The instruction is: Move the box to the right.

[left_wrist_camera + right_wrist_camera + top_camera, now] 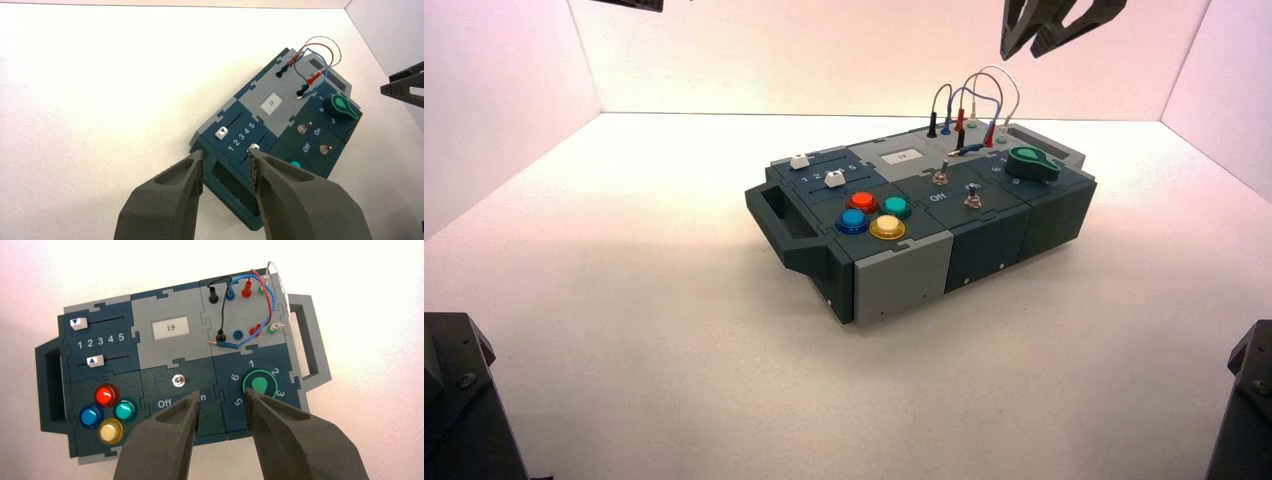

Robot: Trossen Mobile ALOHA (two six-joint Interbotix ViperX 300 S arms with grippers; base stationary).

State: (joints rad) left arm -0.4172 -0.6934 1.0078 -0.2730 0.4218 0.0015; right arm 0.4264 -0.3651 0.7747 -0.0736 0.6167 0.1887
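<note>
Open black right hand (pixel 1046 30) hovers beyond dark teal-grey rectangular box (pixel 936 205), nearer its knob end; open left hand (pixel 225 162) off box's left handle end.

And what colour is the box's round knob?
The knob is green; the right wrist view shows it best.

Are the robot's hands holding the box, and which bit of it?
No, nothing is held. The left fingers are open off to the side of the box, past its handle end. The right fingers are open above its knob end.
</note>
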